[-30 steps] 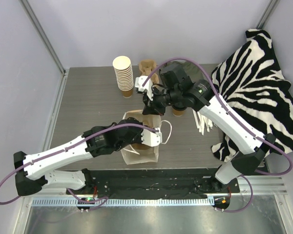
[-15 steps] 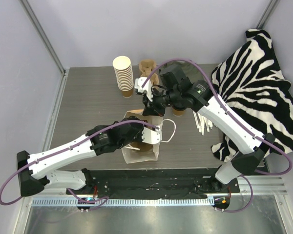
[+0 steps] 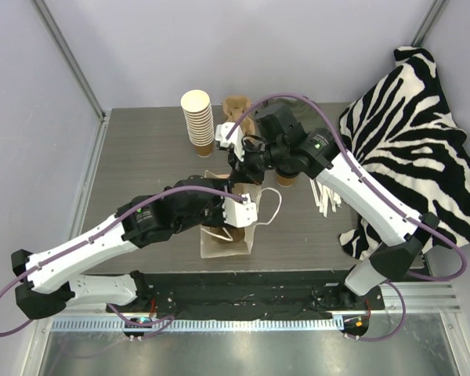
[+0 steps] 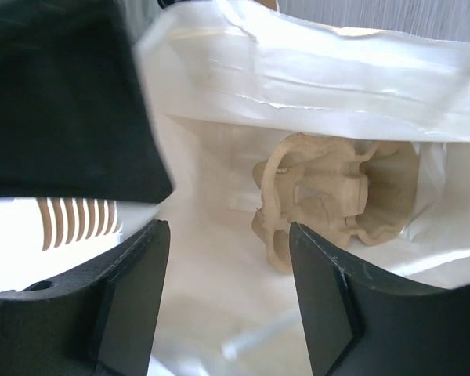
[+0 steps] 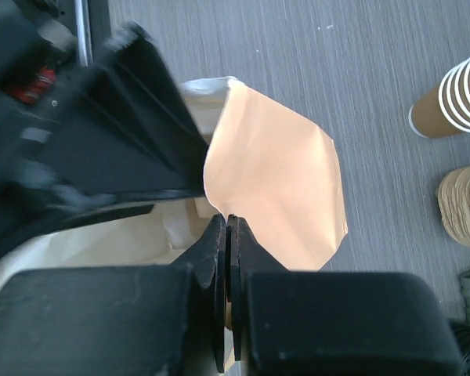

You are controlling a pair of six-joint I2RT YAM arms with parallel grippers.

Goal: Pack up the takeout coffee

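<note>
Now the left gripper (image 4: 225, 251) stands open above the mouth of the paper bag (image 3: 223, 247), its two black fingers (image 4: 133, 305) well apart with nothing between them. A second ago it was shut, and half a second ago it was still shut. Over that same second the left arm has hardly moved sideways, but its wrist sits a little higher over the bag.

Seen from the left wrist, the bag's white inside holds a molded pulp cup carrier (image 4: 329, 192), lying against the far wall clear of both fingers.

The right gripper (image 5: 225, 227) is closed tight on the bag's rim, pinching the edge of the brown flap and holding the mouth open. It has hardly moved since the earlier pictures. The bag's looped handle has shifted slightly toward the right arm.

The takeout coffee (image 3: 287, 179) appears to be the small brown cup standing on the table just right of the bag. It is outside the bag and mostly hidden under the right arm, so only part of its black lid can be seen.

Behind the bag stand a stack of lidless cups (image 3: 198, 121) and a stack of pulp carriers (image 3: 236, 106). A zebra-print cloth (image 3: 411, 133) lies at the right.
</note>
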